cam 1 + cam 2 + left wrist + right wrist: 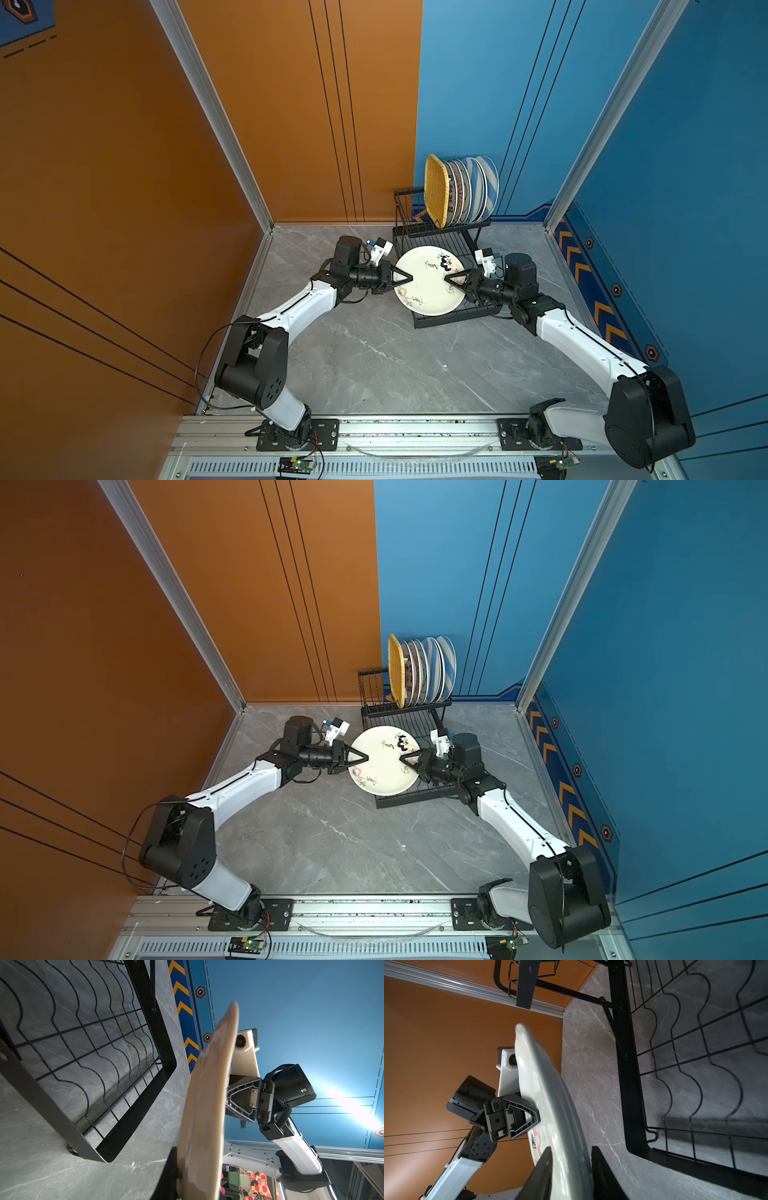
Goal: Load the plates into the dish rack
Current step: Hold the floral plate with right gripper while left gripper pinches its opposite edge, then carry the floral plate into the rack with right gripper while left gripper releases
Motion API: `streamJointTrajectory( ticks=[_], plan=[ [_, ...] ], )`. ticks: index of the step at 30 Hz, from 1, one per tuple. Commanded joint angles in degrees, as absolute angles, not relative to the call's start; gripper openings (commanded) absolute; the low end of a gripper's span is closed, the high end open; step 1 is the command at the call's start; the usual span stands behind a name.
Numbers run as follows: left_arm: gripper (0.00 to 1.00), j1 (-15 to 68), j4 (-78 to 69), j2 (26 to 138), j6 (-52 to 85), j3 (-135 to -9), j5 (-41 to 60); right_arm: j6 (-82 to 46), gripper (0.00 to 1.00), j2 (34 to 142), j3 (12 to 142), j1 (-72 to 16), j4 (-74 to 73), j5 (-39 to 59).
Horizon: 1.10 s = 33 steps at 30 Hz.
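A white round plate (428, 286) (384, 762) with red and black print hangs nearly flat over the front of the dish rack's lower base (453, 319) (411, 802). My left gripper (411, 277) (368, 757) is shut on its left rim; in the left wrist view the plate (207, 1105) fills the jaws of that gripper (193, 1178). My right gripper (446, 279) (401, 759) reaches over the opposite rim. In the right wrist view its jaws (571, 1159) stand open on either side of the plate's edge (550, 1095). Several more plates (461, 191) stand upright on the rack's upper shelf.
A yellow woven plate (436, 191) stands at the left end of the upper row. The wavy dividers of the lower base (93, 1053) (695, 1074) lie under the held plate. Orange and blue walls close in behind and beside the rack. Grey marble tabletop (374, 353) lies in front.
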State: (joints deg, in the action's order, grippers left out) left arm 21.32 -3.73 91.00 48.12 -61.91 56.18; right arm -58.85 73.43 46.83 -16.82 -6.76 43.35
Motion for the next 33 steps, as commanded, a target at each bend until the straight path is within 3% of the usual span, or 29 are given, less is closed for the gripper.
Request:
streamJointTrajectory(
  ticks=[1, 8, 10, 13, 14, 18, 22, 26, 33],
  plan=[
    [0.0, 22.42, -3.87, 89.67, 47.63, -60.68, 61.78, -59.57, 0.31, 73.47, 51.32, -17.2, -17.29, 46.85],
    [0.0, 21.47, -3.87, 89.73, 47.72, -60.45, 62.32, -59.94, 0.2, 74.86, 52.58, -17.45, -18.79, 47.63],
    [0.0, 21.1, -3.84, 89.7, 47.75, -60.38, 62.3, -59.86, 0.15, 74.83, 52.81, -17.62, -18.68, 48.05],
    [0.0, 20.18, -3.84, 89.6, 47.78, -60.21, 62.02, -58.05, 0.0, 74.63, 53.97, -17.86, -15.98, 47.97],
    [0.03, 19.73, -3.86, 89.5, 47.85, -60.05, 61.9, -56.62, 0.0, 74.38, 54.67, -17.95, -13.7, 47.51],
    [0.42, 17.63, -3.81, 88.67, 47.89, -59.41, 61.05, -49.35, 0.0, 72.25, 58.83, -18.07, -1.28, 42.74],
    [0.68, 15.05, -0.74, 87.42, 45.78, -59.41, 59.91, -42.88, 0.0, 69.76, 64.11, -18.53, 10.17, 35.4],
    [0.84, 13.07, 11.18, 86.47, 37.41, -61.8, 56.99, -36.84, 0.0, 68.38, 70.88, -20.29, 21.38, 26.6],
    [0.96, 10.55, 18.44, 85.87, 32.2, -63.43, 52.57, -29.45, 0.0, 70.29, 84.34, -27.4, 33.9, 8.89]
  ],
)
